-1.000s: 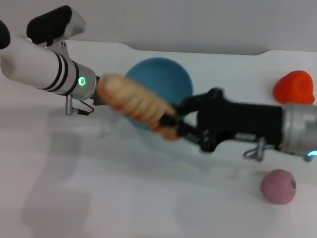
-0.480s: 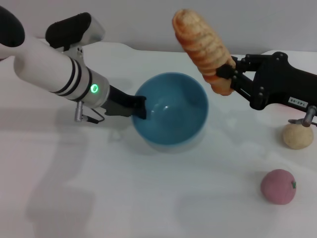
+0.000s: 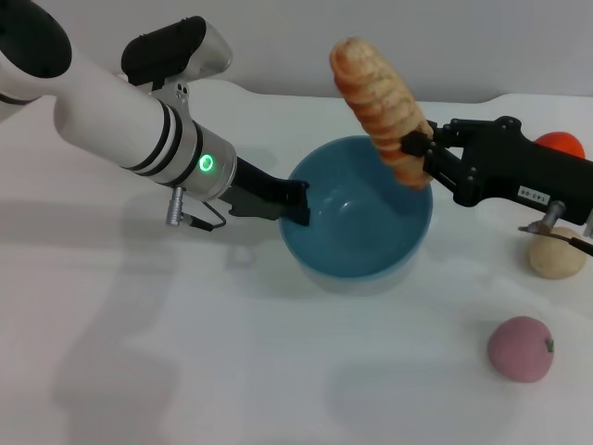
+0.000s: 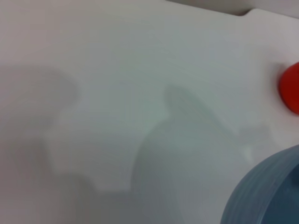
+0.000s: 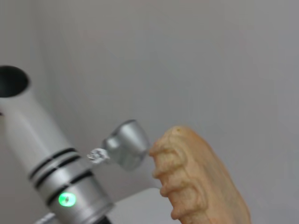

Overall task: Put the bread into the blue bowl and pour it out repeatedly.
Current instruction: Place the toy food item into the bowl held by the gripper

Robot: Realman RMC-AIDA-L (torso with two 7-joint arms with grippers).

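The blue bowl (image 3: 352,239) sits on the white table, upright and empty. My left gripper (image 3: 296,200) is shut on its left rim, the arm coming in from the upper left. The bread (image 3: 378,104), a ridged orange-and-cream loaf, hangs tilted above the bowl's far right rim. My right gripper (image 3: 416,154) is shut on its lower end, reaching in from the right. The left wrist view shows the bowl's outer wall (image 4: 266,196). In the right wrist view the bread (image 5: 198,189) fills the lower part, with the left arm (image 5: 51,158) behind it.
To the right of the bowl lie a red toy (image 3: 561,143) at the back, a tan ball (image 3: 556,256) under the right arm, and a pink ball (image 3: 520,348) nearer the front. The red toy (image 4: 291,88) also shows in the left wrist view.
My left gripper has slid the bowl to the right and a little forward, so it now sits under the bread. The bread has come slightly lower.
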